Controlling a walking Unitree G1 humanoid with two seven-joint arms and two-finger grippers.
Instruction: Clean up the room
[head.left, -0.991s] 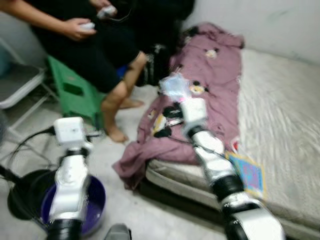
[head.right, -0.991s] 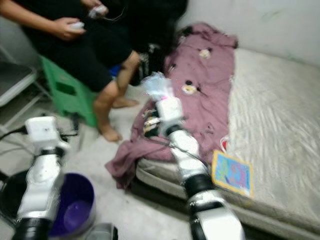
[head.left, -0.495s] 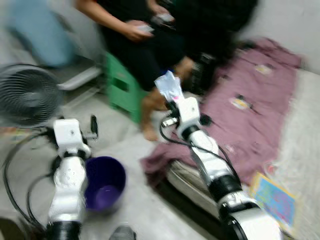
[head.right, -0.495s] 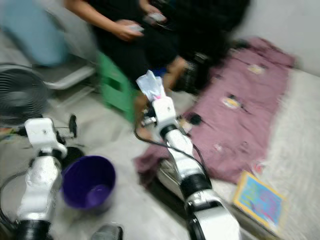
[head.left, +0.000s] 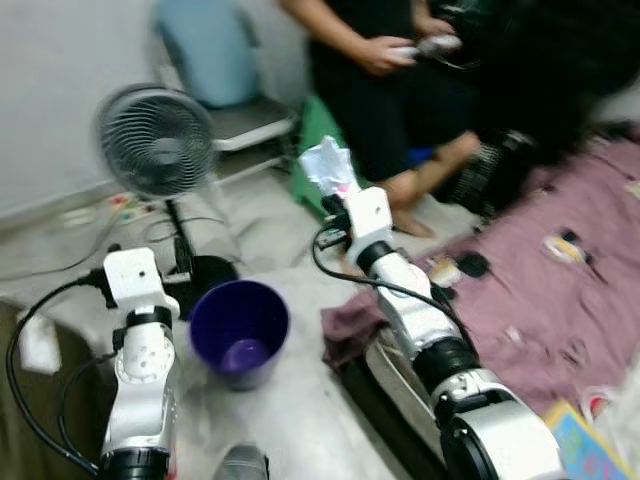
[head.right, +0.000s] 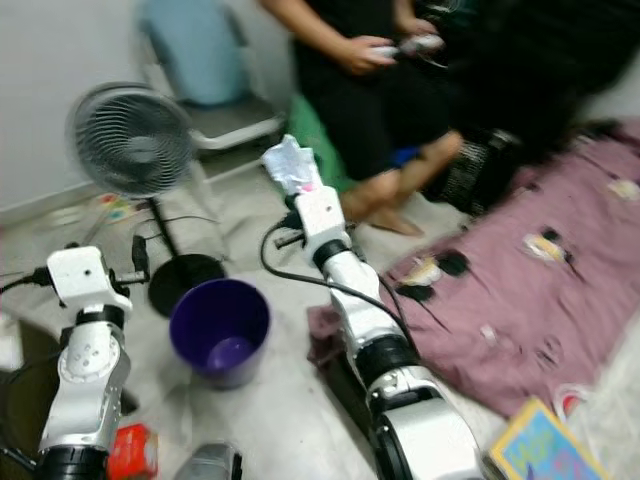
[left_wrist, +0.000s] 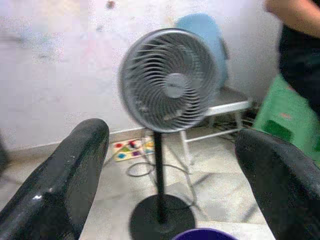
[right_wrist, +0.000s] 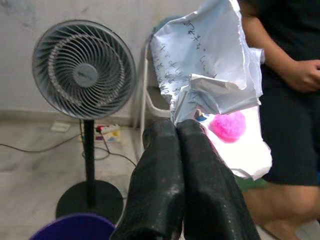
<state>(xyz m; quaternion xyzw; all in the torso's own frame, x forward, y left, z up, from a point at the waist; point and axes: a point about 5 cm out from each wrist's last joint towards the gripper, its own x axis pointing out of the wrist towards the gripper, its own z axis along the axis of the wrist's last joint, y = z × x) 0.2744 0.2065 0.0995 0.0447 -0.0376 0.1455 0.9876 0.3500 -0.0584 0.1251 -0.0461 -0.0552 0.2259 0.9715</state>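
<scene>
Our right gripper (right_wrist: 180, 131) pinches a crumpled plastic bag (right_wrist: 210, 75) tight, raised beyond the purple bucket (head.left: 240, 328), while our left gripper (left_wrist: 170, 165) gapes empty beside that bucket.

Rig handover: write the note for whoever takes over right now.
Right gripper: shut on a crumpled plastic bag, held up above the floor, right of the purple bin.
Left gripper: open, holding nothing, facing the fan.
Done: bag picked up.
Left: bring it over the bin and drop it in. The book lies by the purple blanket. A person sits close by.
</scene>
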